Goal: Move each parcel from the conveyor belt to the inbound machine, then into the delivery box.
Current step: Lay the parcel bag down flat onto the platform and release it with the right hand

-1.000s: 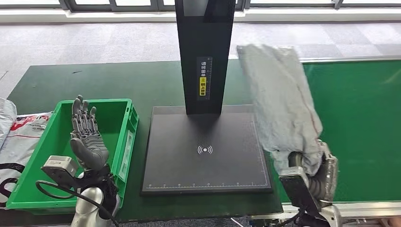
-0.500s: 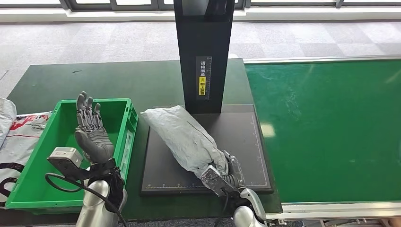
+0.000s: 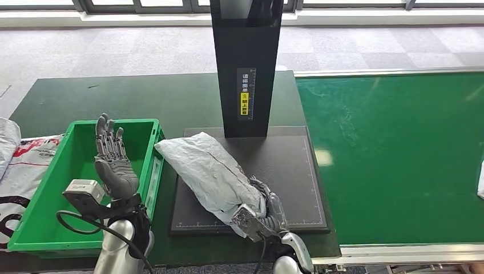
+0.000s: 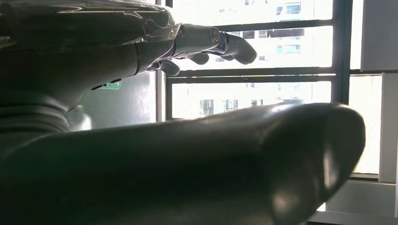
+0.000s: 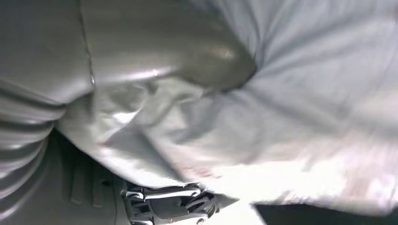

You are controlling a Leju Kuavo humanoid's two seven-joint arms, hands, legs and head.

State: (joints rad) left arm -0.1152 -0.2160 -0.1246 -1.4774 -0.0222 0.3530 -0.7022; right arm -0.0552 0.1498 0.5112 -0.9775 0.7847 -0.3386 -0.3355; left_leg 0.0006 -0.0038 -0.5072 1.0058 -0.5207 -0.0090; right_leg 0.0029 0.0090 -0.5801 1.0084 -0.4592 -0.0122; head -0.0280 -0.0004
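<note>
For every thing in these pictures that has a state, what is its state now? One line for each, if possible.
Grey parcel: lying on the black scanner plate, one end over its left edge, held.
Right hand: gripping the parcel's near end.
Left hand: raised over the green box, fingers apart, holding nothing.
Green box: no parcel visible inside.
Scanner plate: partly covered by the parcel.

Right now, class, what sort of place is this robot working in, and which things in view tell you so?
Probably a parcel sorting station, perhaps a test setup. A green conveyor belt runs beside a black scanning machine. The right hand holds a grey parcel on it, next to a green box.
</note>
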